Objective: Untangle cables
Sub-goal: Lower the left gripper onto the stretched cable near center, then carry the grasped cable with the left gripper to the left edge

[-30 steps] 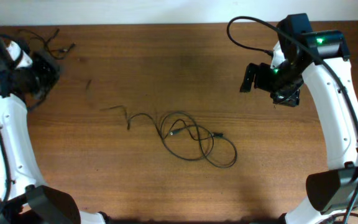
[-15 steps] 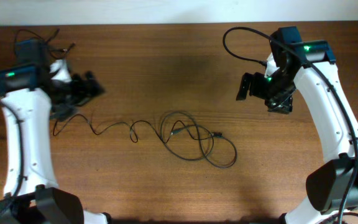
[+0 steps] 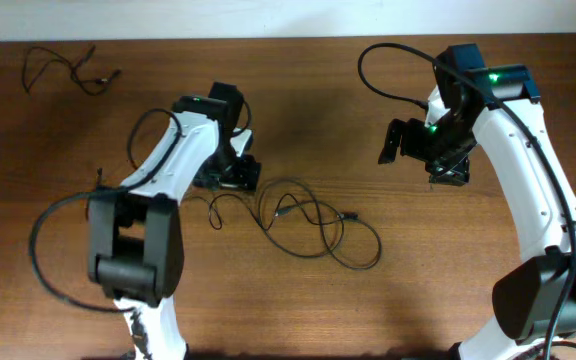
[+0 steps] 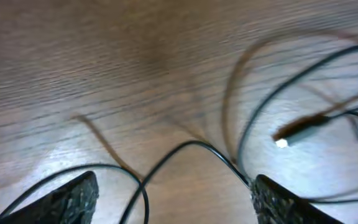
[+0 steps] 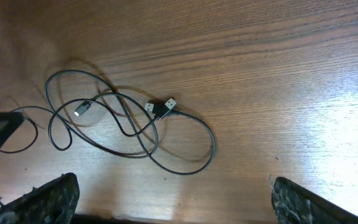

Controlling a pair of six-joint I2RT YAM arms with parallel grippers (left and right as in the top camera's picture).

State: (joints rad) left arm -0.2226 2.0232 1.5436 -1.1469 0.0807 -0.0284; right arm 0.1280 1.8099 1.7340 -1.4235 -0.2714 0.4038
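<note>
A loose tangle of thin black cables [image 3: 313, 225] lies mid-table, one small plug [image 3: 349, 216] pointing left. My left gripper [image 3: 230, 176] hovers low over the tangle's left end. It is open in the left wrist view, where my left gripper [image 4: 176, 202] has cable strands [image 4: 191, 146] running across the gap between its fingers, untouched. A plug end [image 4: 300, 127] lies just beyond. My right gripper [image 3: 423, 152] hangs open to the upper right, away from the cables [image 5: 129, 121], and in its wrist view my right gripper [image 5: 182, 199] holds nothing.
A separate small black cord [image 3: 68, 68] lies at the table's far left corner. The left arm's own thick cable [image 3: 43, 250] loops out over the table's left side. A pale wall edge [image 3: 288, 15] borders the far side.
The left arm swung from the far left to the middle, over the tangle's left end, and its jaws went from shut to open. The right arm shifted slightly left, then held still.
</note>
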